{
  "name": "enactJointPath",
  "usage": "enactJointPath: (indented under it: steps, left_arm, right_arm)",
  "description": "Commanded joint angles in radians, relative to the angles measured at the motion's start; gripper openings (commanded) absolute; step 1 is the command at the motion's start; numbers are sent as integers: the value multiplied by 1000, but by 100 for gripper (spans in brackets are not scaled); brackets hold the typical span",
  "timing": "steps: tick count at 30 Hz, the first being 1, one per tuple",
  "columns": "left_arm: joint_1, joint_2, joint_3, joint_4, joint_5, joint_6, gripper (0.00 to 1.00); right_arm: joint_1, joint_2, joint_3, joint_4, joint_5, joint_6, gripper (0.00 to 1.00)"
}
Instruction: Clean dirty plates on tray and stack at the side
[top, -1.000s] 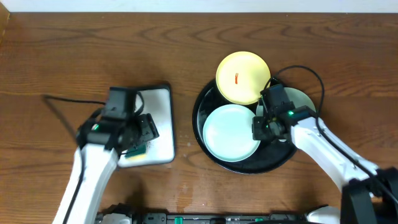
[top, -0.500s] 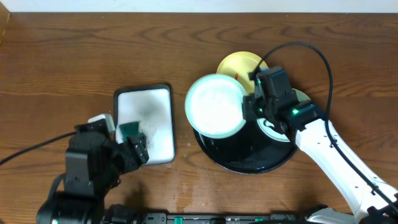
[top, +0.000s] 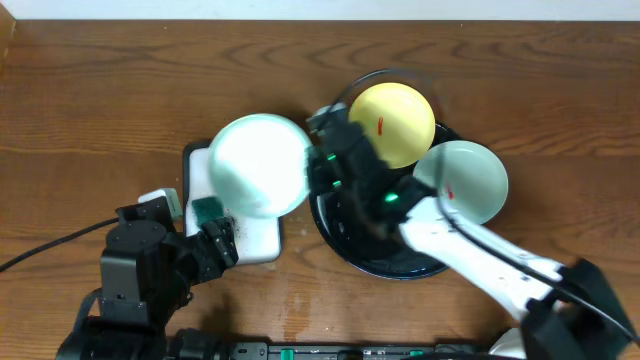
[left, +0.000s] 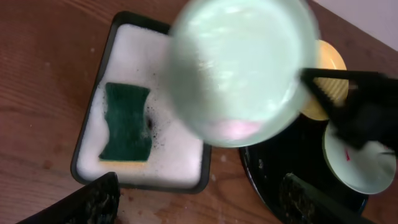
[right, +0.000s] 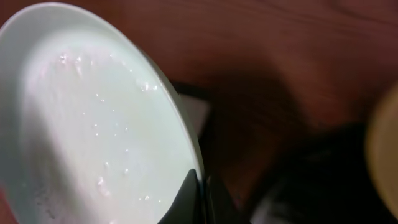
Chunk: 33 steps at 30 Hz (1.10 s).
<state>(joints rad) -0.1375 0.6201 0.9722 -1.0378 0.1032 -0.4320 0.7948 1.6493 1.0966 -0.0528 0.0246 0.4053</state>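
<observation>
Robot lab bench, prob.: wood table (top: 100, 80), left arm (top: 130, 285), right arm (top: 470, 250), sudsy white tray (left: 143, 185) w/ sponge (left: 126, 121).

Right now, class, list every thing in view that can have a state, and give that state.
held mint plate: lifted over the white tray, wet, gripped at its rim
yellow plate: on the black tray, red smear
second mint plate: on the black tray's edge, red smear
sponge: lying in foam
white tray: foamy
right gripper: shut on held mint plate
left gripper: open, empty
</observation>
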Motion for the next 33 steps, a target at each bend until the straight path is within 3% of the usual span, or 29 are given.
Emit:
enactJointPath:
  steps: [1,4,9,18,33]
  left_arm:
    - [5,-1,14,-2,5,13,83]
    - [5,-1,14,-2,5,13,83]
    - [5,-1,14,-2,5,13,83]
    - [5,-1,14,-2,5,13,83]
    - [5,-1,14,-2,5,13,83]
  right_arm:
    - [80,44,16,90,133,-150,1]
    - [129,55,16,155,286,-297,1]
    - [170,48,16,270,331,-536,1]
    - [235,47,16,407,447,-764,1]
    - [258,47,16,455,465,-819,1]
